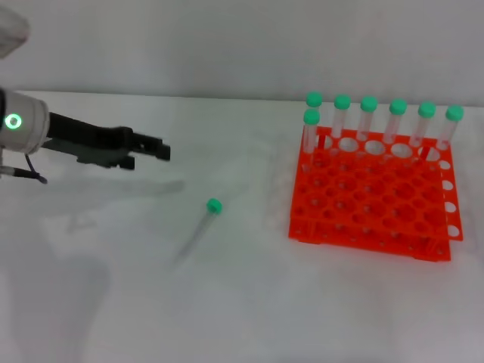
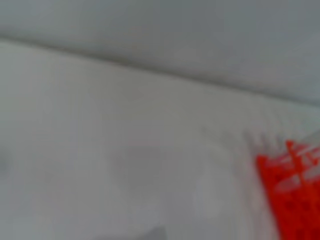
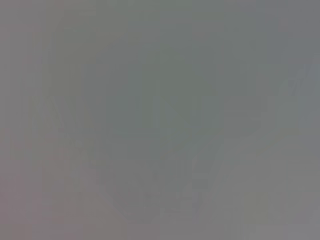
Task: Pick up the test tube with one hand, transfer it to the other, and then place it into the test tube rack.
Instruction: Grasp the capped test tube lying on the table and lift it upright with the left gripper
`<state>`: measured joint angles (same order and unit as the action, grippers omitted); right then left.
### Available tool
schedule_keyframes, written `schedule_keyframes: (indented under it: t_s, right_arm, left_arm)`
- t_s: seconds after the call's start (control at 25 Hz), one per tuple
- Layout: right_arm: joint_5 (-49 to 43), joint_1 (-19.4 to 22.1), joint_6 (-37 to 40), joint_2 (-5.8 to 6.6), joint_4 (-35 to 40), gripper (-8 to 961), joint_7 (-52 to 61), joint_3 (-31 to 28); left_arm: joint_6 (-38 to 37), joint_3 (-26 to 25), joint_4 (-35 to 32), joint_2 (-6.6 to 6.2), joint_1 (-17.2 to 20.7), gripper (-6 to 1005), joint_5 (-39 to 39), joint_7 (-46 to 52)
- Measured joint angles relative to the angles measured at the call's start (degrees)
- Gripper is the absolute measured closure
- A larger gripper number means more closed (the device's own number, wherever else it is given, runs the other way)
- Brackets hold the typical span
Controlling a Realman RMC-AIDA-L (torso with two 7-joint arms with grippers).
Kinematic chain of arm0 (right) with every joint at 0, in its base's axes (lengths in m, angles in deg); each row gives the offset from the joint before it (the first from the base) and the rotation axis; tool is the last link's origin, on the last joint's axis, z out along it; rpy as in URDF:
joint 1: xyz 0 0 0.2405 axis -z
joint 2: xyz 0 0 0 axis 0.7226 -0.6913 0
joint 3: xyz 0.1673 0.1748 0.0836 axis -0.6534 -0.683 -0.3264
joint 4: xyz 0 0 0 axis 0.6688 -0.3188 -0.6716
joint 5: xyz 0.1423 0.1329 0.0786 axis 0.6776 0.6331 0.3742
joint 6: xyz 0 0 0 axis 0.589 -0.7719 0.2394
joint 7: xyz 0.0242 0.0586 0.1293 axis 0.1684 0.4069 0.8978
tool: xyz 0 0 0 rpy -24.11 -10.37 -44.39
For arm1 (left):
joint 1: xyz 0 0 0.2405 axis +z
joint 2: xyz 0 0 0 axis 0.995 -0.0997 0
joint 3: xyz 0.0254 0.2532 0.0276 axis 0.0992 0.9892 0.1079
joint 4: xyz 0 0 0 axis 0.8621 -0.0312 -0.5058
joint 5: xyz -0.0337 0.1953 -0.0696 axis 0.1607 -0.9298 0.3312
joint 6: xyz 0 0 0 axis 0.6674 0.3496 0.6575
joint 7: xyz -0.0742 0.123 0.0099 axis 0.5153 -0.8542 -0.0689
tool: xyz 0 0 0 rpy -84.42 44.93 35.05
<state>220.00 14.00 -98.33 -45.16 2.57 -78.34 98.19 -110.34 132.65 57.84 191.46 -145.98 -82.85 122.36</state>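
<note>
The test tube (image 1: 198,231) lies on the white table, its green cap (image 1: 214,205) pointing away from me. My left gripper (image 1: 160,147), black on a thick white arm with a green light, hovers above the table up and to the left of the tube, apart from it, open and empty. The orange test tube rack (image 1: 370,200) stands at the right; it also shows in the left wrist view (image 2: 290,195). My right gripper is out of view, and the right wrist view shows only plain grey.
Several green-capped tubes (image 1: 368,121) stand upright in the rack's back row, and one more (image 1: 311,132) at its back left corner. The white table (image 1: 249,302) ends at a pale wall behind.
</note>
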Motion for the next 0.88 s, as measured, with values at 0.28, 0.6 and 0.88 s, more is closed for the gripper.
schedule_keyframes:
  t_s: [0.28,0.6,0.88]
  right_arm:
    - [0.01,0.19,-0.52,0.01,0.0,98,0.02,0.23]
    - [0.01,0.44,-1.3,-0.08,0.0,101,0.02,0.5]
    - [0.0,0.89,-1.34,-0.08,-0.06,103,0.11,0.52]
  left_arm:
    - [-0.04,-0.11,-0.27,0.68,-6.42,125,-13.77,7.84]
    - [0.56,-0.16,-0.45,4.72,-13.33,125,-26.95,13.04]
    - [4.87,-0.2,-4.08,8.88,-17.48,124,-36.61,17.61]
